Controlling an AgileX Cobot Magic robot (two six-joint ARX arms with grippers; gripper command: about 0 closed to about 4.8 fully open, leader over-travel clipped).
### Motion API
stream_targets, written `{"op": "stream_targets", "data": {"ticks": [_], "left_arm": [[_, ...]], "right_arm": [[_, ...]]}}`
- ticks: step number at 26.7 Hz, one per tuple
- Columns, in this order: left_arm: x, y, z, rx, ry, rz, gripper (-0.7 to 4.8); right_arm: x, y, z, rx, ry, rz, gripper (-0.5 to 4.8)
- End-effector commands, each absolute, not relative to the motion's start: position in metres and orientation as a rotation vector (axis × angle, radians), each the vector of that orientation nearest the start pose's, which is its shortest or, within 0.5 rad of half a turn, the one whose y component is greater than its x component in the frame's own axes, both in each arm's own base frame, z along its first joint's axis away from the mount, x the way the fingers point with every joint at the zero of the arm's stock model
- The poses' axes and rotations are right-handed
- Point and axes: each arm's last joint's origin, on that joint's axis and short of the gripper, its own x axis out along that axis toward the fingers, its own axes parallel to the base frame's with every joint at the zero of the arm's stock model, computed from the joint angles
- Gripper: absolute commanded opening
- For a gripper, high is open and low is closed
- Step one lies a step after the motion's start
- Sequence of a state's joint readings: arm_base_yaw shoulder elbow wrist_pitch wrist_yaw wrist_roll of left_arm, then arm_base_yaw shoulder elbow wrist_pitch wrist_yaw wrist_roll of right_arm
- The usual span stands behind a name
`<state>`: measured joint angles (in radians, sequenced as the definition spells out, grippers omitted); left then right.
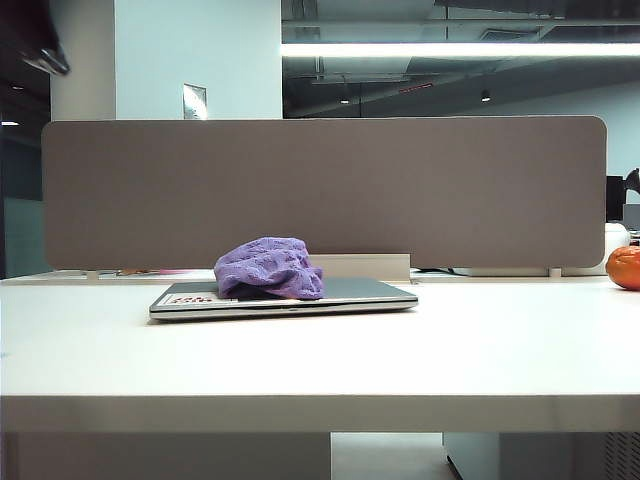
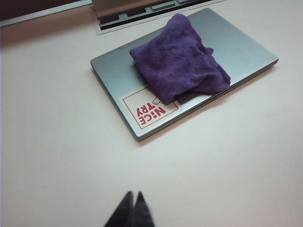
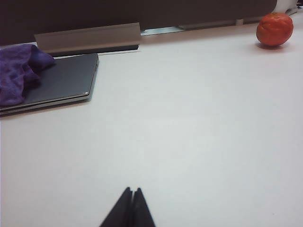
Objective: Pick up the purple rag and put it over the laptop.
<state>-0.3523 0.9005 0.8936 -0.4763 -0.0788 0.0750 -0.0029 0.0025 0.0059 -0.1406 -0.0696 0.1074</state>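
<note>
The purple rag [image 1: 270, 267] lies bunched on the lid of the closed silver-grey laptop [image 1: 360, 294], which rests flat on the white table. From the left wrist the rag [image 2: 179, 60] covers the middle of the laptop [image 2: 241, 47], beside the white and red sticker [image 2: 150, 110]. My left gripper [image 2: 133, 193] is shut and empty, above bare table well short of the laptop. The right wrist view shows the rag [image 3: 18, 71] on the laptop [image 3: 66, 78] far off to the side. My right gripper [image 3: 131, 189] is shut and empty too. Only my left gripper appears in the exterior view.
An orange fruit [image 1: 624, 267] sits at the table's far right, seen also from the right wrist as the orange fruit [image 3: 274, 29]. A grey partition screen [image 1: 320, 190] runs along the back edge, with a cable slot [image 3: 90, 39] just behind the laptop.
</note>
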Motion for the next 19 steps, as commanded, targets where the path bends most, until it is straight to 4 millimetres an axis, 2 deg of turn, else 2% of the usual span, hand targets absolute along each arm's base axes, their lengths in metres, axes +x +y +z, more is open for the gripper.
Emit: {"op": "stream_targets", "data": {"ticks": [1, 8, 19], "left_arm": [[0.160, -0.057, 0.322, 0.149, 0.465, -0.285, -0.06], [0.127, -0.045, 0.307, 0.106, 0.405, -0.273, -0.06], [0.091, -0.031, 0.272, 0.011, 0.364, -0.256, -0.06]], "right_arm": [[0.097, 0.002, 0.152, 0.107, 0.130, 0.052, 0.22], [0.097, 0.002, 0.152, 0.107, 0.133, 0.054, 0.22], [0.097, 0.002, 0.152, 0.107, 0.132, 0.054, 0.22]]}}
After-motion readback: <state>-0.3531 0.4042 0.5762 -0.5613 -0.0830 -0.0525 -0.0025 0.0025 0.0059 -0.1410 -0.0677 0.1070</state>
